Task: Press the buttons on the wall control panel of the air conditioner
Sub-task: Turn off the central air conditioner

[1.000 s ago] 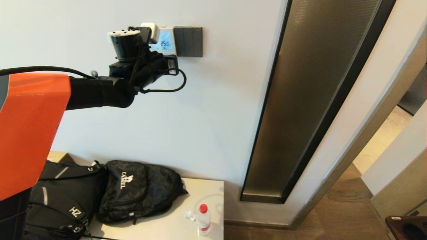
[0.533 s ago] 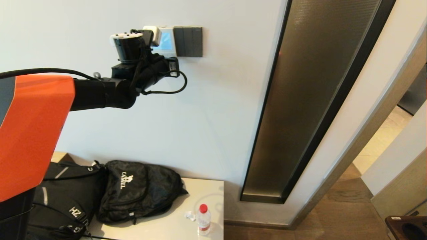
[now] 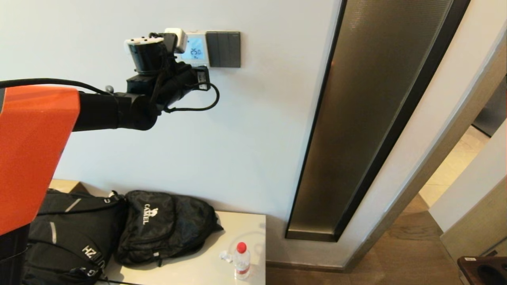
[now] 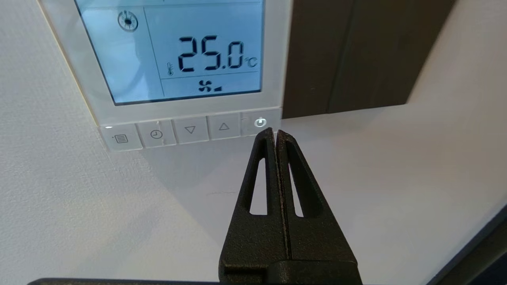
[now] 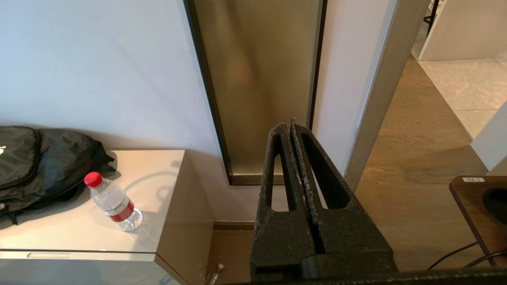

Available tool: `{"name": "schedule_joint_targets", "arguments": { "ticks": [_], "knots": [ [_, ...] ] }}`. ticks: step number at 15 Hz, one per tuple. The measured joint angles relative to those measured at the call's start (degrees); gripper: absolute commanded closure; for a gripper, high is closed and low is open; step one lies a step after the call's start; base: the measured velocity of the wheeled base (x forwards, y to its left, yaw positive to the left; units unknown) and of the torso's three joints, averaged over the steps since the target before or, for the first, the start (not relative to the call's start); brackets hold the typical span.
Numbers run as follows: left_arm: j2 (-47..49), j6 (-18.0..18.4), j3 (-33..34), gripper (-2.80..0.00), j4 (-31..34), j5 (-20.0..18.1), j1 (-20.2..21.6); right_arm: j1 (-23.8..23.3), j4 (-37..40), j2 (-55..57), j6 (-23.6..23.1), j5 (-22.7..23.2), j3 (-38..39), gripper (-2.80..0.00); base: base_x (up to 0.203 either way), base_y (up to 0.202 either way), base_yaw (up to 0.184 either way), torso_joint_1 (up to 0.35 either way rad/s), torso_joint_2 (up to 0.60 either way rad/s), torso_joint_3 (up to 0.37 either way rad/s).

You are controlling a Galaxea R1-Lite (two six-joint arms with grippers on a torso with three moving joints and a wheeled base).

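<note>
The air conditioner's wall control panel [image 3: 194, 49] is a white square on the wall. Its screen [image 4: 178, 51] glows light blue and reads 25.0. The buttons [image 4: 190, 130] run in a pale row along its lower edge, with a lit power button [image 4: 260, 122] at the end nearest the dark plate. My left gripper [image 4: 274, 133] is shut and empty, its tips just below the power button. I cannot tell if they touch it. In the head view the left gripper [image 3: 202, 73] is raised to the panel. My right gripper [image 5: 288, 127] is shut, empty and parked low.
A dark grey three-rocker switch plate [image 3: 224, 49] adjoins the panel. Below, a pale cabinet [image 3: 198, 269] holds black backpacks [image 3: 166, 225] and a red-capped water bottle [image 3: 241, 261]. A tall dark glass strip [image 3: 368, 118] and a doorway lie to the right.
Half a second ago my left arm sat slightly lower and farther right, and the screen showed no digits. Now the arm is back up and left, and 25.0 shows again.
</note>
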Motion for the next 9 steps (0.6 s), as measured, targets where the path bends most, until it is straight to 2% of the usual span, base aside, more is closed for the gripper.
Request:
{"name": "schedule_joint_targets", "arguments": {
  "ticks": [4, 6, 9],
  "knots": [
    [-7.1, 0.1, 10.0, 0.00, -3.9, -0.6, -0.1, 0.0, 0.0, 0.0, 0.0, 0.0, 0.0, 0.00, 0.000, 0.000, 0.000, 0.000, 0.00, 0.000],
    [-8.3, 0.1, 10.5, 0.00, -3.7, -0.7, -0.1, 0.0, 0.0, 0.0, 0.0, 0.0, 0.0, 0.00, 0.000, 0.000, 0.000, 0.000, 0.00, 0.000],
    [-6.9, 0.1, 7.4, 0.00, -2.8, -0.8, -0.1, 0.0, 0.0, 0.0, 0.0, 0.0, 0.0, 0.00, 0.000, 0.000, 0.000, 0.000, 0.00, 0.000]
  ]
}}
